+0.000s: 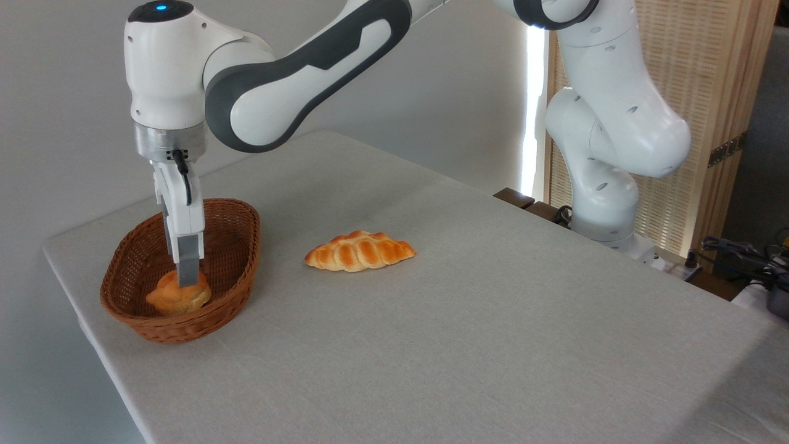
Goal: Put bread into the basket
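Observation:
The bread (177, 297), a small round golden bun, lies inside the brown wicker basket (237, 259) at the table's left end, near the basket's front. My gripper (188, 274) reaches straight down into the basket and is seen edge-on. Its near finger (188, 262) overlaps the top of the bun, and the other finger is hidden behind it. The fingers seem to straddle the bun, but the gap between them does not show. The bun looks to be resting on the basket's floor.
A longer braided loaf (360, 251) lies on the grey tablecloth to the right of the basket. The arm's base (607, 209) stands at the table's far right edge. Cables and gear (749, 259) sit beyond the right edge.

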Robot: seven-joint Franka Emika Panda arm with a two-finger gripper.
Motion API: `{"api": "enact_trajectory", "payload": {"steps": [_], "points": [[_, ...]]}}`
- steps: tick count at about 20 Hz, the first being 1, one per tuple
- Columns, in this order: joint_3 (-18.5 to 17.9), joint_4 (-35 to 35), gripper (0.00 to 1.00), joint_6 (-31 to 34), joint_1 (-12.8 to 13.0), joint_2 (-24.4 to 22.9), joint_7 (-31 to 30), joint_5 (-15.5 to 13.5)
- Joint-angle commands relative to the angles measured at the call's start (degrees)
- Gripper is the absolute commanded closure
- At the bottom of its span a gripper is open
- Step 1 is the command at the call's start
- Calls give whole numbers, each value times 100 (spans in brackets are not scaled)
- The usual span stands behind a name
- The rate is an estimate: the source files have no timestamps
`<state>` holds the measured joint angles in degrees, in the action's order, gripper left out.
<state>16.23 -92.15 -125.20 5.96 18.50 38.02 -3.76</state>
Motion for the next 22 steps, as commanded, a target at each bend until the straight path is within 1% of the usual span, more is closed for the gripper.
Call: {"api": "enact_trajectory", "payload": {"steps": [1,2,3,5,6,7,10,11,13,15,18,22], "points": [[-312,83,0,581,-34,-381,3,50],[-418,92,0,932,-34,-478,3,50],[-515,223,0,1275,-34,-583,-5,50],[-830,565,0,2100,-25,-690,3,50],[-1015,654,0,2514,-25,-725,64,59],[-1269,690,0,2796,-25,-847,108,51],[-1841,690,0,2939,-8,-1225,319,-29],[-1921,690,0,2983,1,-1287,311,-29],[-1931,673,0,3071,1,-1410,276,-20],[-1931,576,0,3299,-16,-1577,302,-20],[-1887,199,0,3344,-16,-1805,311,-29],[-1834,66,0,3326,-16,-1841,293,-37]]}}
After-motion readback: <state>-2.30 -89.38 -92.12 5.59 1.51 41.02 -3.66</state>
